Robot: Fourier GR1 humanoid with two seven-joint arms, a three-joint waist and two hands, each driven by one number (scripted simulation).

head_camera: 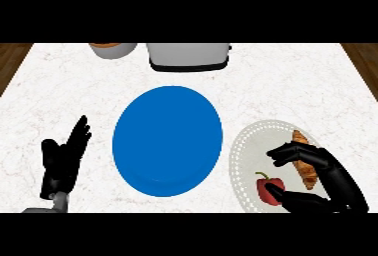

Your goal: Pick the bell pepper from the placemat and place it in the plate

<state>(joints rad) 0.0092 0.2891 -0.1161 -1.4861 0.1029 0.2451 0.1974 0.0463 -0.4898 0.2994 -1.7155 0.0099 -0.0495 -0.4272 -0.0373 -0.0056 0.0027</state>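
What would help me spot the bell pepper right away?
Start at the big blue round plate in the middle, then look right to the white lacy placemat. Near its lower edge sits the small red bell pepper; unlike the long tan croissant beside it, it is squat and red.

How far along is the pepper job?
Nothing is done yet: the pepper lies on the white placemat, beside a croissant. In hand: the right hand is open around it, not yet closed. Left to do: grip, lift, carry it to the blue plate. The left hand rests open at the left.
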